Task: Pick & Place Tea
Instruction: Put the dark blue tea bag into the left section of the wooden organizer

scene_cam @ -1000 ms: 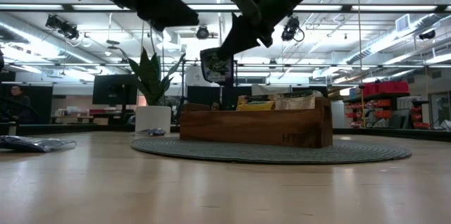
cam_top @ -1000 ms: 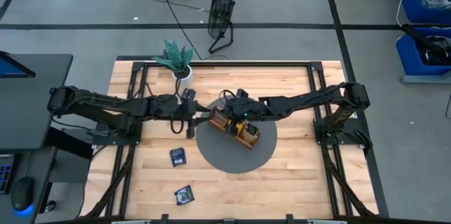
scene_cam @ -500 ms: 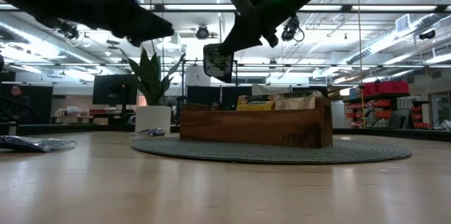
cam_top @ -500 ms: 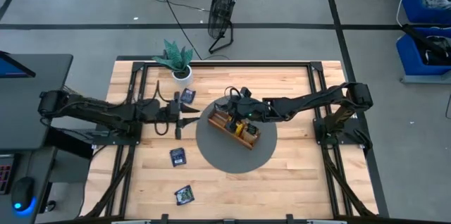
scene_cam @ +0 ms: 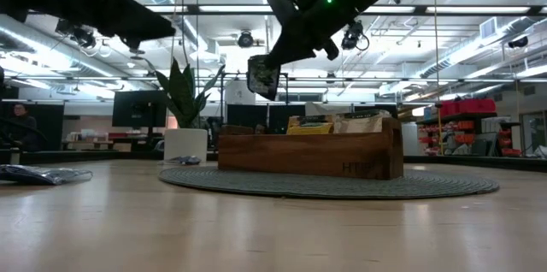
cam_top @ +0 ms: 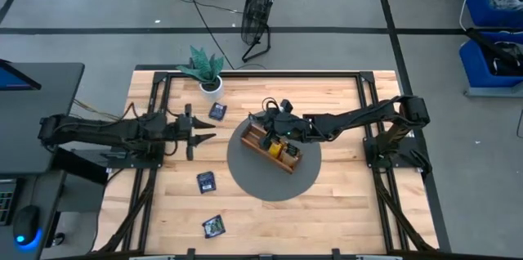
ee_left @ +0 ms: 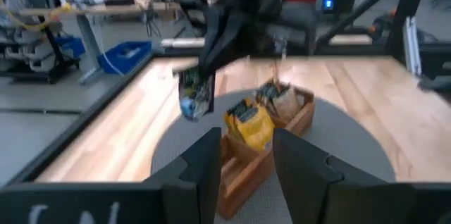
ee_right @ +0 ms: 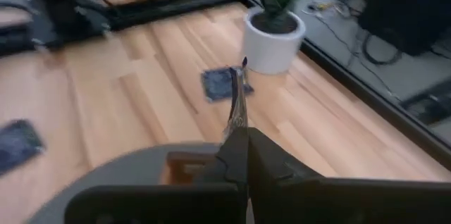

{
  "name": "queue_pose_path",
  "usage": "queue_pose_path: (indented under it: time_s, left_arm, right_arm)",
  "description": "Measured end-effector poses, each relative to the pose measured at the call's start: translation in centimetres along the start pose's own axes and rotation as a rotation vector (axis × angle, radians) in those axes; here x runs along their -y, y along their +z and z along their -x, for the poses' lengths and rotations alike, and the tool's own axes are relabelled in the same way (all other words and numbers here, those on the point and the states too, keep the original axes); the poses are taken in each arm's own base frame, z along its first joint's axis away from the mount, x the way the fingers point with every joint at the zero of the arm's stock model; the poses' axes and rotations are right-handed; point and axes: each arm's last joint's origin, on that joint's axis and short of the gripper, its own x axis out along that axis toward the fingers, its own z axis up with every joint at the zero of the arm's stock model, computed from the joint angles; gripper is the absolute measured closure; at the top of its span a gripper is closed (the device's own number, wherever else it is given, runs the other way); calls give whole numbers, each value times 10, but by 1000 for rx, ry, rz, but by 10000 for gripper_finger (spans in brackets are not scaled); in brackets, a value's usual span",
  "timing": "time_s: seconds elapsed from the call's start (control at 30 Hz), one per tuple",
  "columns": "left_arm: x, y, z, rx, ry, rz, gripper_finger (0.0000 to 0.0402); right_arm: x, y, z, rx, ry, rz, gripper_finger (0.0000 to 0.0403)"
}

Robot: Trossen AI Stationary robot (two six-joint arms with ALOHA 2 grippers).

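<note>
On the worktop (cam_top: 327,203) nearest the front edge, one dark tea sachet (cam_top: 214,226) lies flat, another sachet (cam_top: 206,181) a little farther in. Past them the left hand (cam_top: 203,137) hangs partly open, holding nothing, well apart from both. On the round grey mat (cam_top: 261,186) stands the wooden tray (scene_cam: 308,154); just above its end the right hand (scene_cam: 278,54), pinched shut, dangles a dark sachet (scene_cam: 261,78) clear of the tray. Farthest, a sachet (cam_top: 217,111) lies beside the potted plant (cam_top: 206,70).
</note>
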Motion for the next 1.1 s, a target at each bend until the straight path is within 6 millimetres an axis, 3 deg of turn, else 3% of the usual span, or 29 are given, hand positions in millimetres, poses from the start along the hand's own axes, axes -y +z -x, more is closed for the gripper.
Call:
queue_pose_path:
  time_s: [0.27, 0.67, 1.1]
  left_arm:
    - [-4, 5, 16, 53, 50, -27, 269]
    - [-7, 4, 21, 42, 100, -42, 268]
    - [-7, 4, 21, 43, 100, -42, 268]
  right_arm:
    - [-7, -20, -13, -38, -100, -28, 403]
    - [-15, -39, -30, -74, -113, -70, 403]
    - [-28, -42, -24, -54, -90, -66, 403]
